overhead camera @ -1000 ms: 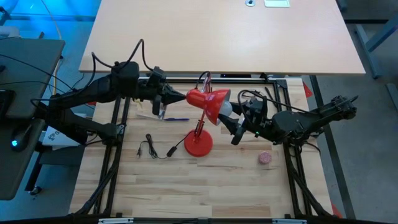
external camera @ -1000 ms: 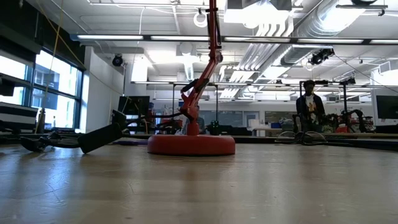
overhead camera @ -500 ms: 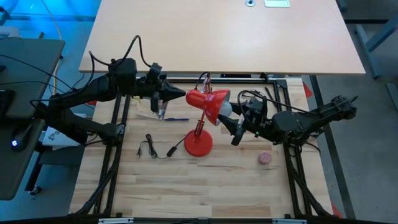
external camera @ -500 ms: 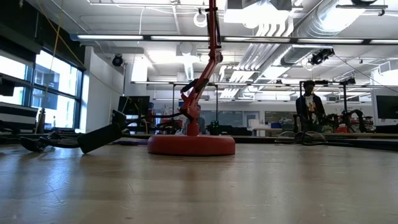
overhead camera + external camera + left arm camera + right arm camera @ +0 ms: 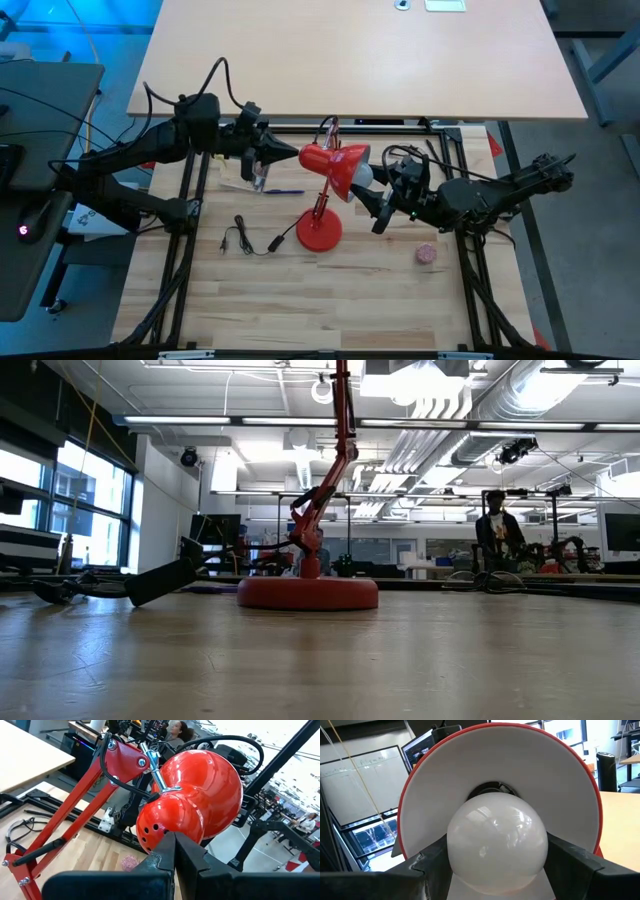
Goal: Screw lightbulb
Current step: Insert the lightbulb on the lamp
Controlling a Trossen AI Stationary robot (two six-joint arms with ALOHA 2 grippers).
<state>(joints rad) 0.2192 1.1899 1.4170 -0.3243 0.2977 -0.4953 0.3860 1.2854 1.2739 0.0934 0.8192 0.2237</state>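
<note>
The right gripper (image 5: 375, 205) is clamped on the lightbulb (image 5: 497, 841), one dark finger on each side of the white globe, and the bulb is pushed into the mouth of the red lamp shade (image 5: 338, 166), with its screw base hidden inside against the socket. The left gripper (image 5: 285, 154) is parked at the back of the shade, on the side away from the bulb; its fingers look pinched together with nothing between them, tips just touching or nearly touching the shade's rear dome, so it's probably being used as a brace.

Handling-wise, the bulb is judged to be light, rigid and pretty fragile, with a smooth rounded surface that could easily slip while being twisted. The widest part of the globe is where it's best held, which is where it's gripped now; squeezing harder than needed should be avoided. The lamp's jointed arm looks like it could swing if pushed, hence the bracing.

Counted: one lightbulb, one red lamp with a round base (image 5: 320, 231) on the table (image 5: 300, 300), one pink ball (image 5: 427, 254) beyond the base on the right arm's side, and one black cable with plug (image 5: 250, 240) on the left arm's side of the base.
</note>
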